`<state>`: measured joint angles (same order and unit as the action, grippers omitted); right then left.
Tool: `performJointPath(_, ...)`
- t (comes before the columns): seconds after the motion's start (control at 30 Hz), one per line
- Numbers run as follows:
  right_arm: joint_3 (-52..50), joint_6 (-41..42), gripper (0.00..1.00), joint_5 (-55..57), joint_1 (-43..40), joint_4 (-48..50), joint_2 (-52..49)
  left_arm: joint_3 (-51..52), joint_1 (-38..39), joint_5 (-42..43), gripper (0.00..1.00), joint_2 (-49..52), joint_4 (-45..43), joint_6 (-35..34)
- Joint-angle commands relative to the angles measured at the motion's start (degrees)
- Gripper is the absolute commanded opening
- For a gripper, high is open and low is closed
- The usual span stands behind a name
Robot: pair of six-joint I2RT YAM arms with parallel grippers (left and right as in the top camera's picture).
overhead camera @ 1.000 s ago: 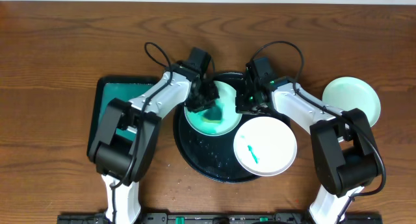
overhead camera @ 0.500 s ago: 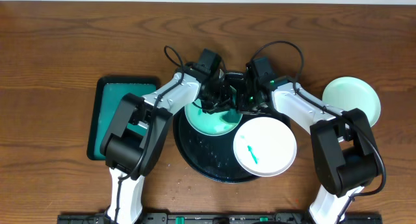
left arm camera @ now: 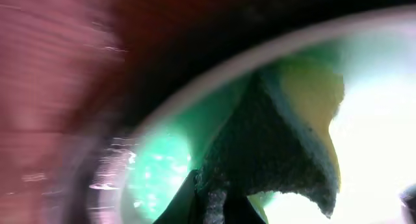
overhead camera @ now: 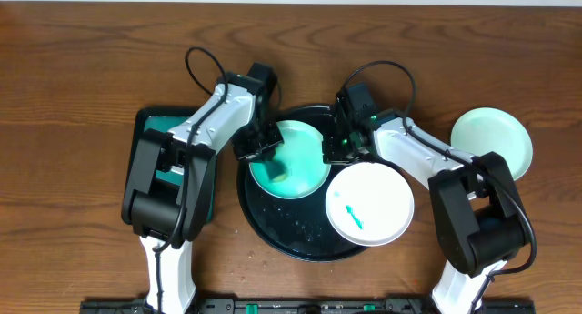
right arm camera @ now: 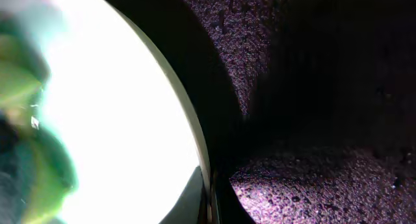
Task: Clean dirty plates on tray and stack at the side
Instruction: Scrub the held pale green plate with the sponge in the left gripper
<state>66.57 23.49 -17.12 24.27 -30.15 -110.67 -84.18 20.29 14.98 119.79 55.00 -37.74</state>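
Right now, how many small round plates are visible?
3: teal-smeared plate on the glossy round black tray; white teal-streaked plate overlapping its right rim; pale-mint plate on the table, far right.

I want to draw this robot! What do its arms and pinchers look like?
The left arm and right arm have smooth white tube parts joined by chunky black round joints. A thin black cable loops off each wrist. The left gripper and right gripper are black.
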Motion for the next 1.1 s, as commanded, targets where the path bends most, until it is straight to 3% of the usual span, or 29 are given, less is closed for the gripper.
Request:
performJointPath(0.0, -0.68, -0.37, 0.01, 0.83, 0.0, -0.83, -1.4, 1.14, -1.68, -27.87, 0.07, 4.83, 3.26, 0.17)
performJointPath(0.17, -0.68, -0.37, 0.01, 0.87, 0.0, -0.9, -1.4, -0.96, -1.68, -32.96, 0.07, 4.83, 5.64, -0.02)
performJointPath(0.3, -0.68, -0.37, 0.01, 1.11, 0.0, -0.94, -1.4, -1.84, -1.42, -31.08, 0.07, 4.83, 5.38, 1.97)
performJointPath(0.47, -0.68, -0.37, 0.01, 1.25, 0.0, -1.29, -1.4, -1.84, 1.33, -8.46, 0.07, 4.83, -0.33, 15.47)
performJointPath(0.57, -0.68, -0.37, 0.01, 1.25, 0.0, -1.53, -1.4, -1.84, 3.82, 5.14, 0.07, 4.83, -4.2, 19.17)
performJointPath(0.63, -0.68, -0.37, 0.01, 1.25, 0.0, -1.81, -1.4, -1.84, 5.62, 9.68, 0.07, 4.83, -6.32, 19.3)
performJointPath(0.9, -0.68, -0.37, 0.01, 1.25, 0.07, -2.67, -1.4, -1.84, 13.09, 17.62, 0.07, 4.83, -11.3, 19.3)
performJointPath(1.07, -0.68, -0.37, 0.01, 1.25, 0.07, -3.04, -1.4, -1.84, 13.9, 20.24, 0.07, 4.83, -11.65, 19.34)
